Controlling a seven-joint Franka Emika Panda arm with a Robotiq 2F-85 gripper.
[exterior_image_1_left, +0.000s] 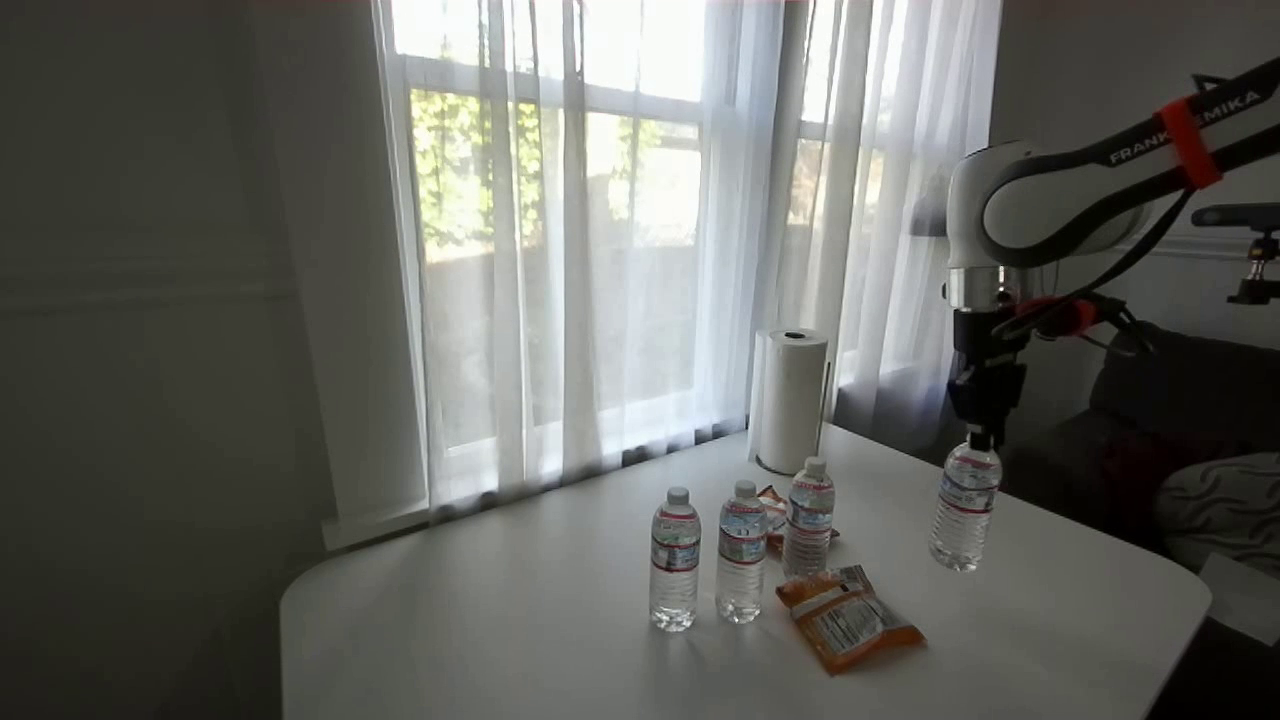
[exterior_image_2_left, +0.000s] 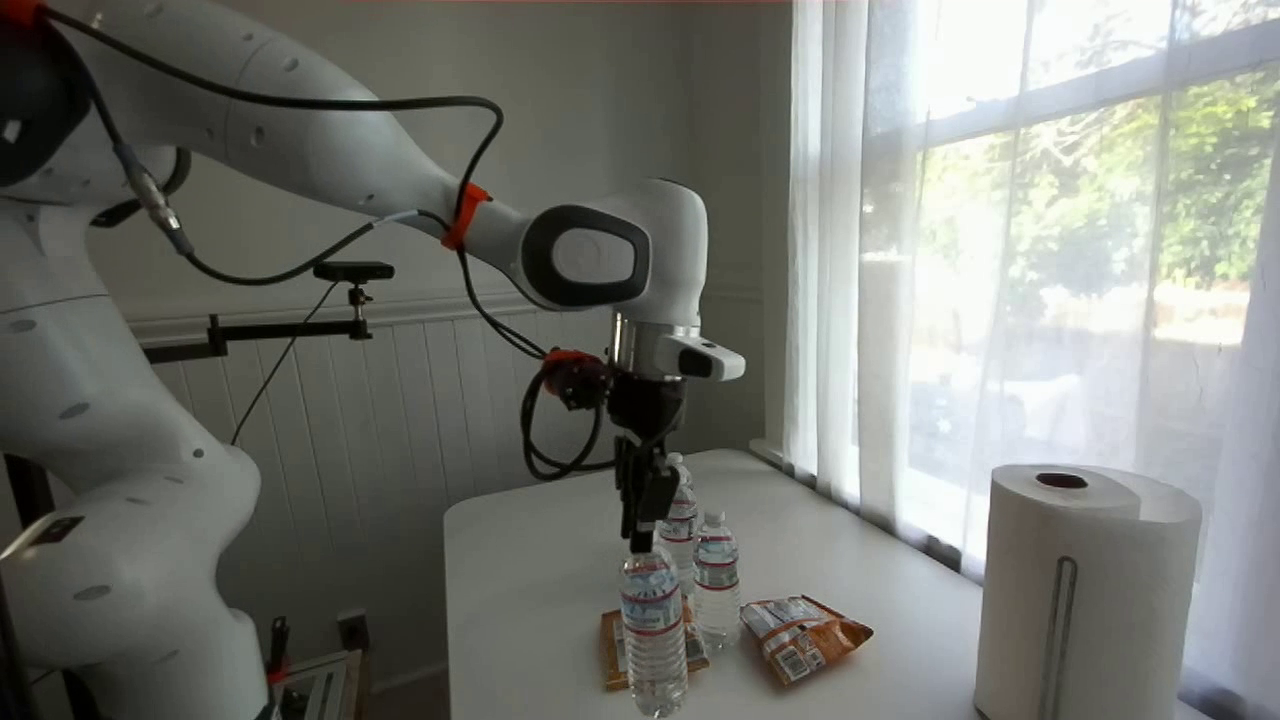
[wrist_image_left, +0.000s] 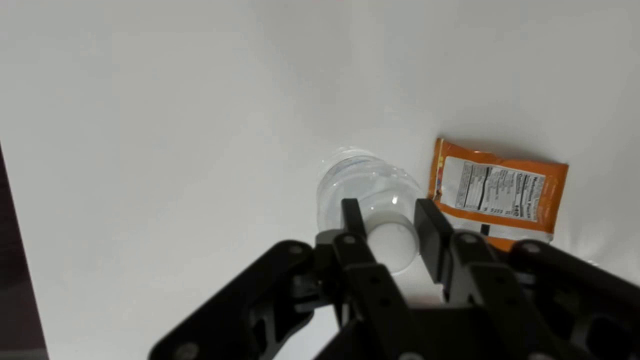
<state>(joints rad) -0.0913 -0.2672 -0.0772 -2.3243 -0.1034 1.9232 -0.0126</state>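
Observation:
My gripper (exterior_image_1_left: 986, 438) points down and is shut on the white cap of a clear water bottle (exterior_image_1_left: 965, 510). In the wrist view the two fingers (wrist_image_left: 389, 212) sit against both sides of the cap (wrist_image_left: 394, 245). The held bottle leans slightly; its base is clear of the table. It also shows in an exterior view (exterior_image_2_left: 654, 630). Three similar bottles stand upright apart from it: a near one (exterior_image_1_left: 676, 562), a middle one (exterior_image_1_left: 741, 555) and one farther back (exterior_image_1_left: 810, 515). An orange snack packet (exterior_image_1_left: 850, 620) lies beside them; it shows in the wrist view (wrist_image_left: 500, 192).
A second orange packet (exterior_image_2_left: 805, 638) lies partly behind the bottles in an exterior view. A paper towel roll (exterior_image_1_left: 793, 400) on a holder stands by the window; it shows large in an exterior view (exterior_image_2_left: 1085, 600). The white table (exterior_image_1_left: 480, 620) has rounded corners. Sheer curtains (exterior_image_1_left: 590, 300) hang along its edge.

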